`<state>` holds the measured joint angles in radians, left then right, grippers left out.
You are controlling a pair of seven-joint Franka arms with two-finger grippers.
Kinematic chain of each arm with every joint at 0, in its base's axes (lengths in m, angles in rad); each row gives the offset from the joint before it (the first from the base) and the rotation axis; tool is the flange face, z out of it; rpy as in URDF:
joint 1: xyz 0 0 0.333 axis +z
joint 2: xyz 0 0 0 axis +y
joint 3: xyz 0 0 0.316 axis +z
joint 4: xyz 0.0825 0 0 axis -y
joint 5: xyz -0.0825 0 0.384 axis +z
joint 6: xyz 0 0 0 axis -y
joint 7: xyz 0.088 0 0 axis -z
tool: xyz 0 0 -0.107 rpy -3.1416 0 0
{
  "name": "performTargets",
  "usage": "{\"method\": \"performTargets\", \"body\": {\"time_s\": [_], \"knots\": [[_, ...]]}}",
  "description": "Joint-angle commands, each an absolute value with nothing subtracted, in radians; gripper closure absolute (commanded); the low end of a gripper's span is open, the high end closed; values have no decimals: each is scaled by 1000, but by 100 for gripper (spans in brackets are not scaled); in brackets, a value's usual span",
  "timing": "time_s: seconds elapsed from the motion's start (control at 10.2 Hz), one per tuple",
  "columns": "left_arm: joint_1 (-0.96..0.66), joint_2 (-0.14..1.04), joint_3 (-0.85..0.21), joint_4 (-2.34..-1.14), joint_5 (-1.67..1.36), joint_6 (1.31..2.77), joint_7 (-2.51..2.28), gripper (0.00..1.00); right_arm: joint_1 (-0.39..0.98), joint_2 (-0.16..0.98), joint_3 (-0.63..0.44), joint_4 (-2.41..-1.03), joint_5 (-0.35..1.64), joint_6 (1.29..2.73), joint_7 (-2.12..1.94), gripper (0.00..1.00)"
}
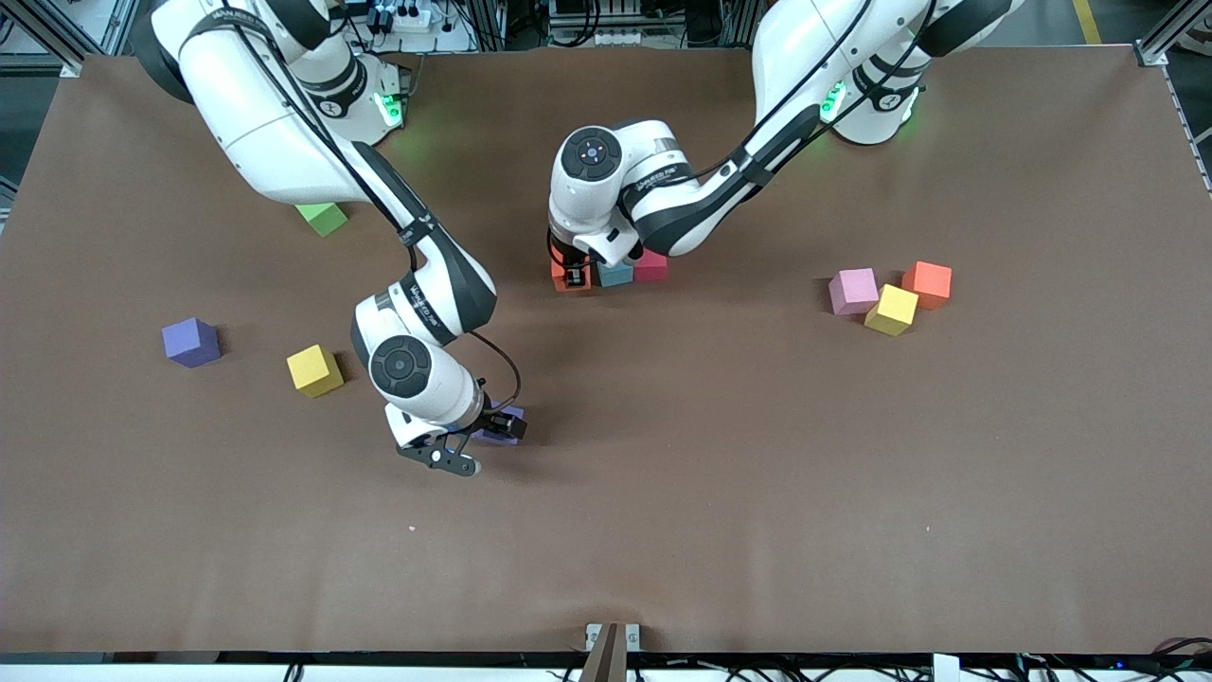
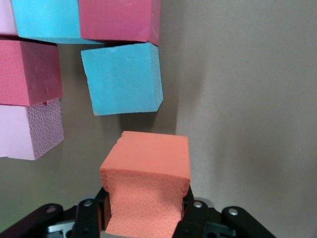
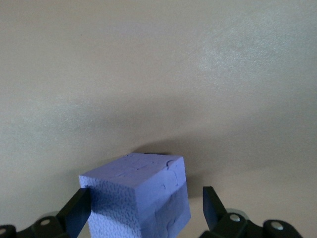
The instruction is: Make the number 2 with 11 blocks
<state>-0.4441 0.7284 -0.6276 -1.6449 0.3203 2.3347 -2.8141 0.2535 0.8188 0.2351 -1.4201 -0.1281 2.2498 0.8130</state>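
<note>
- Digit started only. The partial cluster (image 1: 620,270) sits mid-counter near the arm bases. The left wrist view shows two light blue, two deeper pink-red and one or two pale pink cubes in it. The exact count is hidden under the left arm.
- Left pincer (image 1: 572,276) is clamped on an orange cube (image 2: 147,186), low at the cluster's edge toward the right arm's end, just beside a light blue cube (image 2: 122,78), not yet seated.
- Right pincer (image 1: 476,445) is spread wide around a purple cube (image 3: 139,198) on the counter (image 1: 757,474), fingers apart from its sides; no grip yet.
- Loose: purple (image 1: 191,341) and yellow (image 1: 314,369) toward the right arm's end; pink (image 1: 853,290), yellow (image 1: 891,309) and orange-red (image 1: 927,283) huddled toward the left arm's end. The lime cube (image 1: 323,218) is unused.
- Bare counter nearer the camera gives ample room. The huddled three touch, so picking is tight there.
</note>
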Motion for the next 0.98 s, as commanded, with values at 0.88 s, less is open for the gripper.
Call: {"method": "performTargets", "body": {"time_s": [0.88], "knots": [[-522,750,-591,-1661,356,2350,-3094,83,244,842,239,-1387,-135,2232,1006,0]]}}
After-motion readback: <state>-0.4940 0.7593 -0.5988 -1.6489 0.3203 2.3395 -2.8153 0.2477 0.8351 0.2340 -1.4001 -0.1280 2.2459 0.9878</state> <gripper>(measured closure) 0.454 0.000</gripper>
